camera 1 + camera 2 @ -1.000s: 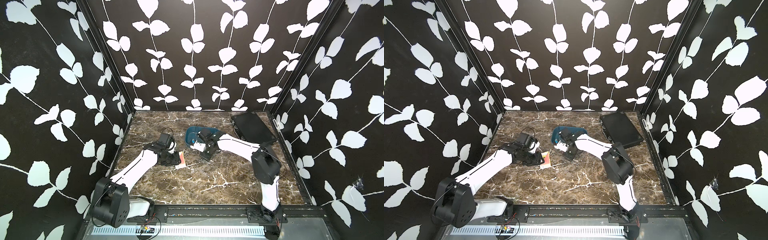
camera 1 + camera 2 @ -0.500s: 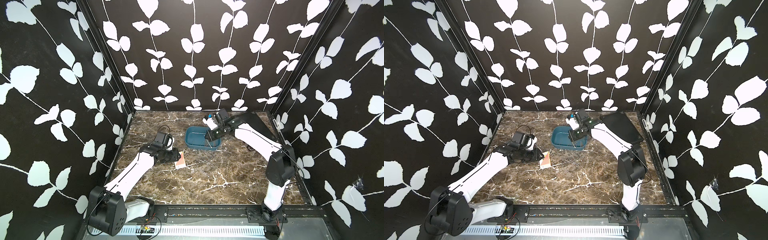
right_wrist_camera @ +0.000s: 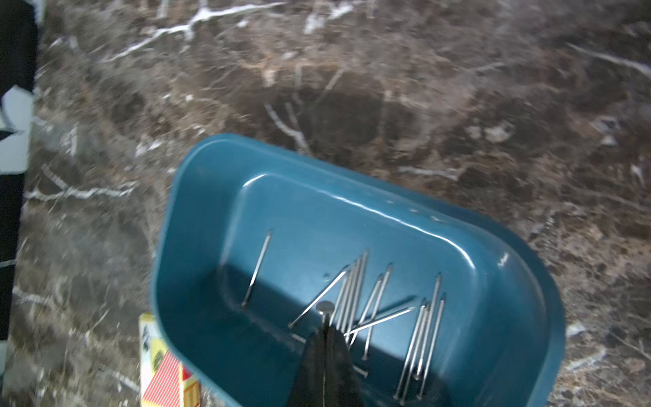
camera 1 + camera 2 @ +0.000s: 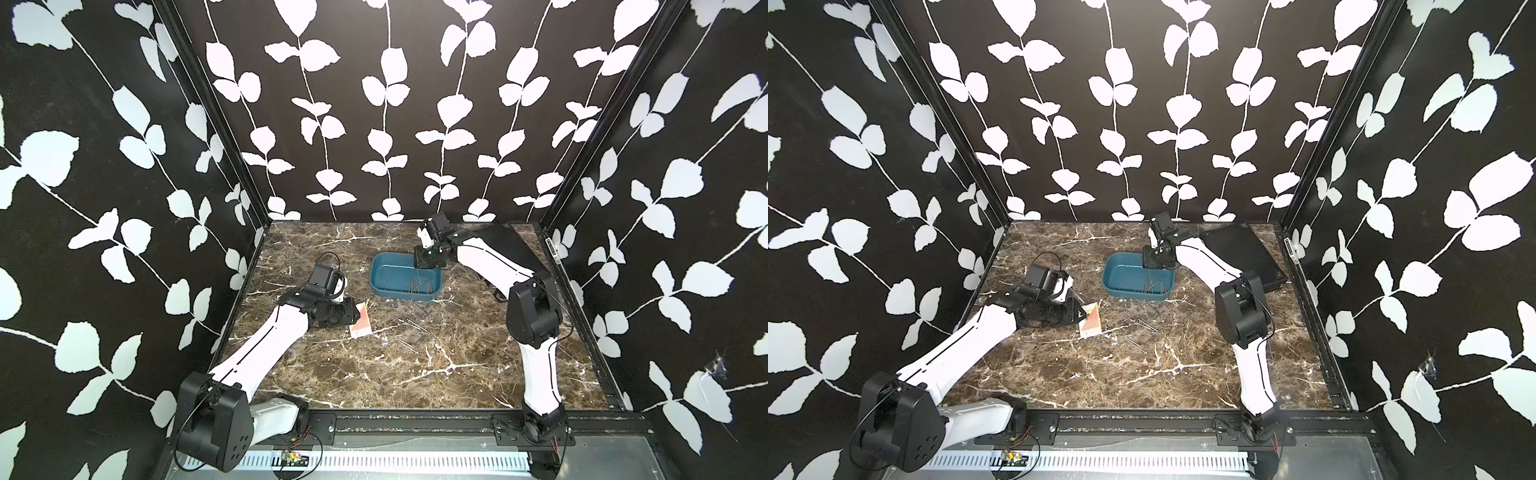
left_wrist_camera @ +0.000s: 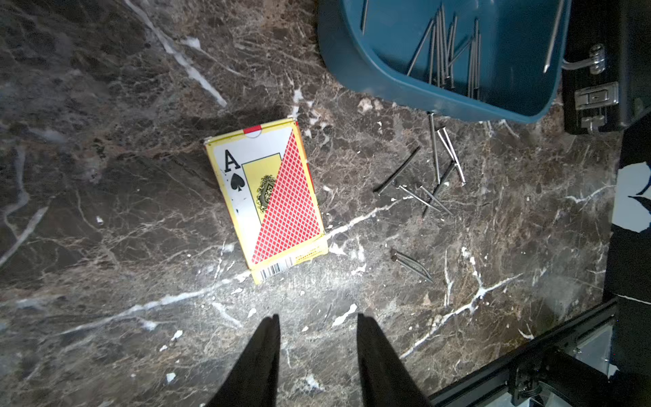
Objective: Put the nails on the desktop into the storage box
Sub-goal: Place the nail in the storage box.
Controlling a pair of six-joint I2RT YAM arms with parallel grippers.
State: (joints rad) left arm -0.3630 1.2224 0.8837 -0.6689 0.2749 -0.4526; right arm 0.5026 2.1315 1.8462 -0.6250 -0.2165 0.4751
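Over the storage box [image 4: 399,294], both top views: the right gripper [image 4: 423,264] hung above the box's far right corner; its fingers were too small to read there.
Nails in the box [image 4: 1152,286]: a loose bundle lay on the floor toward the box's right end.
Nails on the desktop [image 4: 409,324]: a scatter lay just outside the box's near wall on the desktop [image 4: 374,374], with a pair [image 4: 407,345] farther out from that wall.
Left gripper [image 4: 354,309]: it was low, off the box's near left corner, with a playing-card box [image 4: 360,321] between it and the scatter.
Left wrist view, fingers: the tips stood part-way apart with nothing between them.
Left wrist view, long axes: several shafts ran outward from the box wall and others crossed them at a slant.
Right wrist view, grip: the fingers were pressed together on a held nail [image 3: 324,307]. Its head showed just past the tips, above the bundle.
Right wrist view, axis: the held nail appeared foreshortened, roughly in line with the fingers.
Judgement, coming move: a release from that spot should land inside the box.
Judgement, nearer arm: the left gripper was probably slightly closer to the scatter, but the card box lay in its way.
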